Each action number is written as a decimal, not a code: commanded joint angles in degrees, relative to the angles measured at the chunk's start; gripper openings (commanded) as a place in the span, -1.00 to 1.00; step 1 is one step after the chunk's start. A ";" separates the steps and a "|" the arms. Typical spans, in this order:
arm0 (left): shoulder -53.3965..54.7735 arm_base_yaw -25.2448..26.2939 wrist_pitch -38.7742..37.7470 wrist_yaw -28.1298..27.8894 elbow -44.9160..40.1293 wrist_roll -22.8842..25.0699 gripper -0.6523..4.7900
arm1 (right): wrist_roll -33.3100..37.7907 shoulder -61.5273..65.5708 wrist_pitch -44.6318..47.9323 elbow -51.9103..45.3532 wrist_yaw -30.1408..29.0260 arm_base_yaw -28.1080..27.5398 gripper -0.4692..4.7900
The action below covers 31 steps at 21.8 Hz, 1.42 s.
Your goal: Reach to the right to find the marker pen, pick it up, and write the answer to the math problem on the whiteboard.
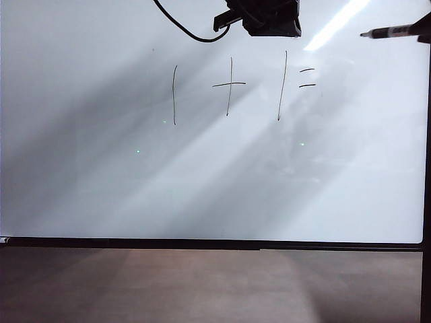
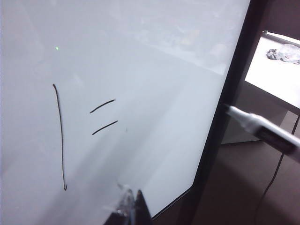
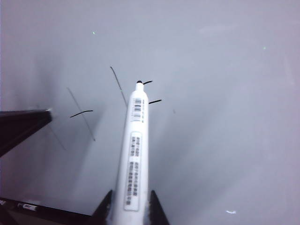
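Right claw (image 3: 131, 206): its two dark fingers are closed on the rear of the pen (image 3: 133, 154), which sticks straight out ahead of them, so the tip leads.
Pen: in the exterior view it comes in at the upper right edge (image 1: 394, 31), lying nearly level, tip toward the board (image 1: 81, 175). In that view it sits above and right of the equals sign. Whether the tip touches the surface I cannot tell; it looks clear of it.
Left claw (image 2: 133, 208): only the fingertips show at the frame's edge, close together with nothing visible between them. It hangs near the board's upper edge, likely parked out of the writing arm's way.
Sum (image 1: 229, 87): one plus one equals, in thin black strokes. The space right of the equals sign is blank, so the answer is not yet written.
Next, as I judge: bring the tip down to that blank space, square to the board.
Risk: a slanted tip may skid on the glossy surface.
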 commanded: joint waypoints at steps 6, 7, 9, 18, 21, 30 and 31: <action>-0.15 -0.09 0.61 0.15 0.02 0.20 -0.78 | -3.89 8.04 0.50 7.65 -0.50 2.36 -0.85; -0.15 -0.09 0.61 0.11 0.02 0.20 -0.78 | -4.37 9.01 0.52 8.35 -0.48 2.75 -0.85; -0.17 -0.09 0.63 0.13 0.02 0.20 -0.78 | -5.07 10.62 0.55 9.64 -0.44 3.54 -0.85; -0.17 -0.09 0.61 0.09 0.02 0.20 -0.78 | -8.83 17.03 0.39 14.40 0.42 6.32 -0.85; -0.15 -0.09 0.52 0.09 0.02 0.20 -0.78 | -9.66 17.35 0.42 14.49 1.88 6.69 -0.85; -0.15 -0.09 0.55 0.09 0.02 0.20 -0.78 | -11.69 17.38 1.25 14.58 4.39 6.64 -0.85; -0.15 -0.09 0.55 0.09 0.02 0.20 -0.78 | -11.69 17.38 1.29 14.60 4.76 6.64 -0.85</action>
